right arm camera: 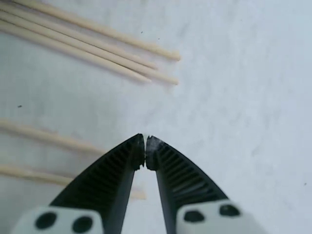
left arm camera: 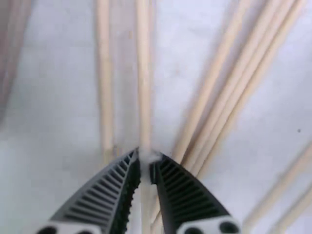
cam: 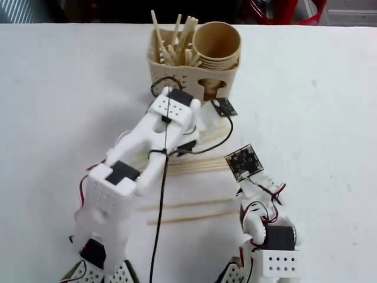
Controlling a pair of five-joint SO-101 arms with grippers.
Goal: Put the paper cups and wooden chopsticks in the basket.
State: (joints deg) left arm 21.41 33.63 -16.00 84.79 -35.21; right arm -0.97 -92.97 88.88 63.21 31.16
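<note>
Left gripper (left arm camera: 145, 161) is pinched tight on one chopstick (left arm camera: 143, 73) lying on the table (cam: 318, 118). Right gripper (right arm camera: 145, 146) is closed on nothing. Cups (cam: 217, 41) are sitting in the basket (cam: 168, 73).

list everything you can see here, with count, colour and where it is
basket: one, cream, far middle of table
cups: nested stack, count unclear, tan, in basket
basket chopsticks: several, pale wood, standing in basket beside cups
loose chopsticks: several, pale wood, flat on table between the arms
table: one, white
left pincer: one, grey, shut on one of the loose chopsticks
right pincer: one, black, shut, empty, over table
</note>
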